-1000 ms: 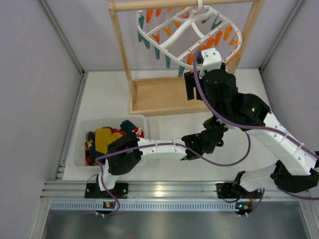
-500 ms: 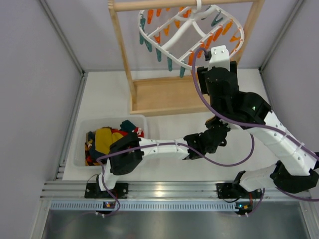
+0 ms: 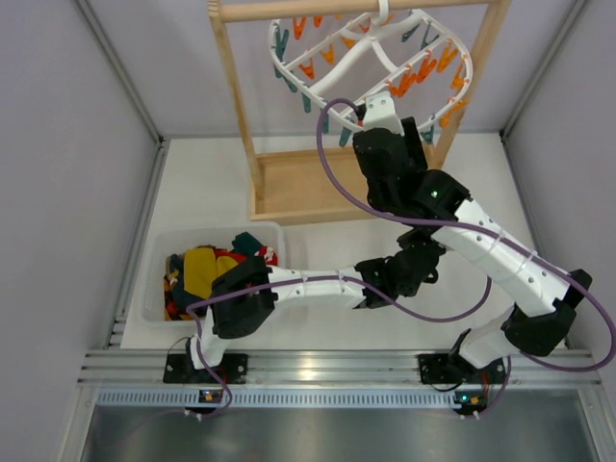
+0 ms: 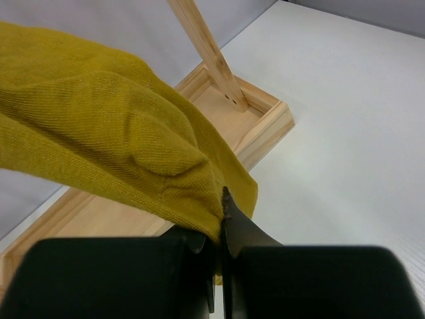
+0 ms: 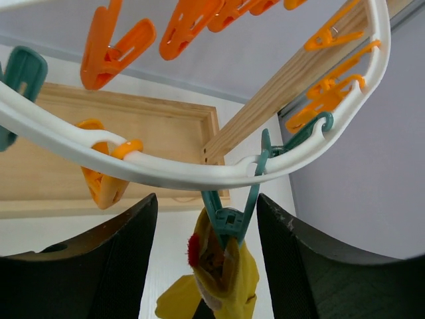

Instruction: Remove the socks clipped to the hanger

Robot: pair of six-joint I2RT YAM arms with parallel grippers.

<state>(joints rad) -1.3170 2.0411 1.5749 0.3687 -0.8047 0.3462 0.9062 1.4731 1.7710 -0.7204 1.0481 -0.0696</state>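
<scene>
Two tools share this one: the left tool is clenched on a limp mustard-yellow fabric sock near the light wooden stand base, likely to tension it. Right tool, jaws apart, straddles the teal plastic peg pinning a yellow sock to the white oval plastic hanger.
</scene>
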